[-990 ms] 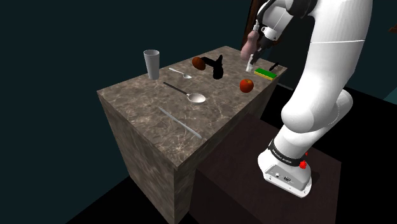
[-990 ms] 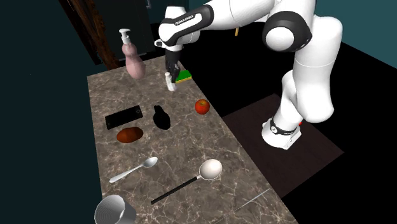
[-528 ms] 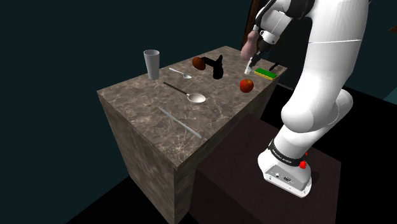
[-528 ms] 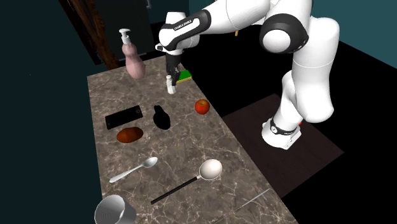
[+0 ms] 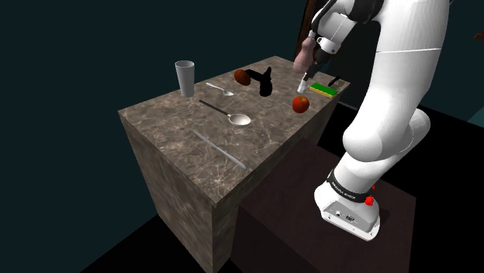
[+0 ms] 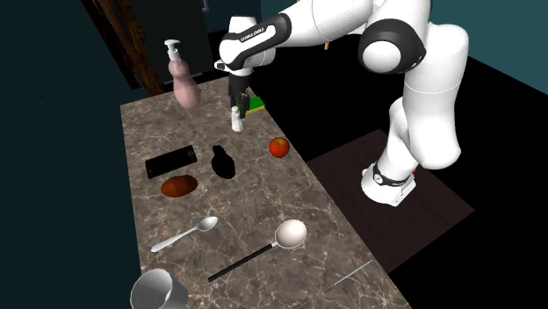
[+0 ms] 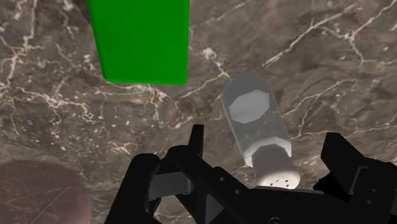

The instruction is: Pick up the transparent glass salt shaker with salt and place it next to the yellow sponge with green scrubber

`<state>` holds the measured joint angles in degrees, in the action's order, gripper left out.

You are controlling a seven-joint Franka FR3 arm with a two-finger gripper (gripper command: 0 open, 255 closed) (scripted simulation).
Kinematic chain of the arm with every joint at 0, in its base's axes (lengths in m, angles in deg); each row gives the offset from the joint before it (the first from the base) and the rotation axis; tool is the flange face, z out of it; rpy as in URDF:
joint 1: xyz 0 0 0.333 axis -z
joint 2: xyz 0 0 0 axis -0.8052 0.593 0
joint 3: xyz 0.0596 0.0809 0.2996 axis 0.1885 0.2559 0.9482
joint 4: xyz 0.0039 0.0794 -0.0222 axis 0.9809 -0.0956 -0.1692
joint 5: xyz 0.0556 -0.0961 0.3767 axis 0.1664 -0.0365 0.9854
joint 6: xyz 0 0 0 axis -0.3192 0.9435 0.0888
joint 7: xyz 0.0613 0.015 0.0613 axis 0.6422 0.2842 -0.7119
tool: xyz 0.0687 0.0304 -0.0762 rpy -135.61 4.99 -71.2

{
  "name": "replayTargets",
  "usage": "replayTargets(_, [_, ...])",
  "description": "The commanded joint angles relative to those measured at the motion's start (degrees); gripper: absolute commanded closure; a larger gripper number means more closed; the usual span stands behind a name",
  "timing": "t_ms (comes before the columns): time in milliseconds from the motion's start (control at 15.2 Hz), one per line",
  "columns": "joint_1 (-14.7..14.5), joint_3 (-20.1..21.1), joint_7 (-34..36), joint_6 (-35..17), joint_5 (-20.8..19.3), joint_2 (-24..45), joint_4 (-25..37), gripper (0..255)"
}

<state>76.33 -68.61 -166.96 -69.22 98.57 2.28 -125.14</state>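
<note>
The salt shaker [image 7: 259, 130], clear glass with a white holed cap, stands on the marble tabletop [image 7: 331, 70] between my fingers, which do not touch it. My black gripper [image 7: 270, 145] is open, with its fingers [image 7: 195, 147] well apart on either side of the cap. The sponge [image 7: 140, 38] shows its green face just beyond the shaker. In the second exterior view the gripper [image 6: 235, 98] hangs over the shaker [image 6: 235, 119], and the sponge [image 6: 255, 104] lies close beside it at the table's edge. From the shoulder view the shaker [image 5: 302, 84] is next to the sponge [image 5: 323, 89].
A red apple [image 6: 279, 147], a black bottle [image 6: 223, 162], a flat black slab [image 6: 171, 161] and a brown lump [image 6: 179, 186] lie mid-table. A pink pump bottle [image 6: 183, 83] stands behind the shaker. Spoons [image 6: 291, 233] and a grey cup [image 6: 156, 290] sit at the other end.
The gripper came down a little with the shaker, then its fingers spread and let go. The shaker now stands free beside the sponge.
</note>
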Motion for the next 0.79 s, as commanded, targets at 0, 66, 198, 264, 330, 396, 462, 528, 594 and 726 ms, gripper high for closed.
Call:
replayTargets(0, [0.0, 0.0, 0.0, 0.0, 0.0, 0.0, 0.0, 0])
replayTargets(66, [-0.1, -0.6, 0.6, 1.3, -1.0, -1.1, 0.5, 0])
replayTargets(198, [-0.2, -1.6, 1.8, 4.0, -3.0, -3.0, 1.8, 0])
replayTargets(264, [-0.1, -1.9, 2.2, 5.1, -3.7, -3.7, 2.4, 0])
replayTargets(330, [-0.1, -1.9, 2.2, 5.1, -3.7, -3.7, 2.4, 0])
replayTargets(396, [-0.1, -1.9, 2.2, 5.1, -3.7, -3.7, 2.4, 0])
replayTargets(462, [-0.1, -1.9, 2.2, 5.1, -3.7, -3.7, 2.4, 0])
replayTargets(528, [-0.1, -1.9, 2.2, 5.1, -3.7, -3.7, 2.4, 0])
replayTargets(594, [-0.1, -1.9, 2.2, 5.1, -3.7, -3.7, 2.4, 0])
replayTargets(726, [-0.1, -1.9, 2.2, 5.1, -3.7, -3.7, 2.4, 0])
